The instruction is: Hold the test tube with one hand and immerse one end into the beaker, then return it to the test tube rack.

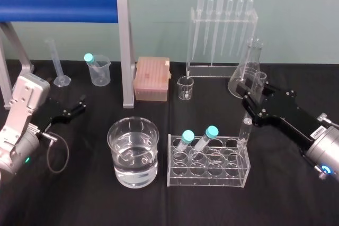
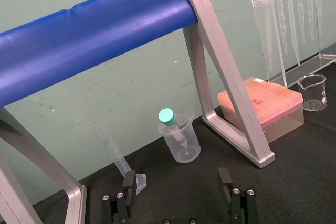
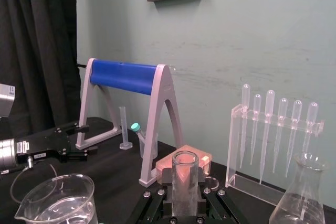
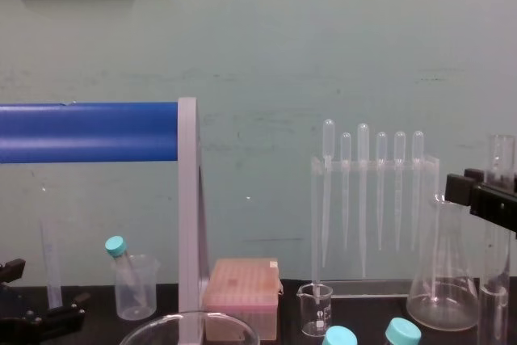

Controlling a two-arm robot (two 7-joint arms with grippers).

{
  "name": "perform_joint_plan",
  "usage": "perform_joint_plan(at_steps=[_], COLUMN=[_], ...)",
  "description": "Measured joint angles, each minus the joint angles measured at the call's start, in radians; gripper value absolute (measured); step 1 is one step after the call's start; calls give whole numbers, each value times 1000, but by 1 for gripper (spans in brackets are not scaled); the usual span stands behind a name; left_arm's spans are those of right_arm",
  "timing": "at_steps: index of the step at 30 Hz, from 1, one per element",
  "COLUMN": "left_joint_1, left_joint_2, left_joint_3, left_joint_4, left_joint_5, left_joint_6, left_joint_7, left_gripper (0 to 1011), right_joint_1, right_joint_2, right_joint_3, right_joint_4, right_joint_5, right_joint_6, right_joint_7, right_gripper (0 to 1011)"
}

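Observation:
The test tube (image 1: 246,128) is a clear, uncapped glass tube standing nearly upright, with my right gripper (image 1: 255,101) shut on its upper part. Its lower end is at the far right corner of the clear test tube rack (image 1: 208,169); I cannot tell whether it sits in a hole. In the right wrist view the test tube (image 3: 185,169) rises between the fingers. The beaker (image 1: 133,152), wide and about half full of water, stands left of the rack. My left gripper (image 1: 71,110) rests open on the table at the far left, fingers (image 2: 128,182) apart.
Two teal-capped tubes (image 1: 197,137) lean in the rack. Behind are a conical flask (image 1: 246,72), a pipette stand (image 1: 222,35), a tiny beaker (image 1: 185,87), a pink tip box (image 1: 152,78), a blue-roller frame (image 1: 124,46), a frosted beaker (image 1: 99,70) and a graduated cylinder (image 1: 58,67).

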Motion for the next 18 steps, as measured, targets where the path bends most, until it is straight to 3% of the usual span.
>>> perform_joint_plan(at_steps=[9,18], left_joint_1=[0,0], left_joint_2=[0,0], left_joint_3=[0,0], left_joint_4=[0,0], left_joint_5=[0,0], left_joint_6=[0,0], left_joint_7=[0,0], left_gripper=[1000,1000], right_joint_1=[62,71], right_joint_2=[-10,-17], right_joint_3=[-25,-42], right_joint_4=[57,75], right_joint_5=[10,15], right_joint_6=[-12,-7], right_joint_7=[40,40], right_gripper=[242,241])
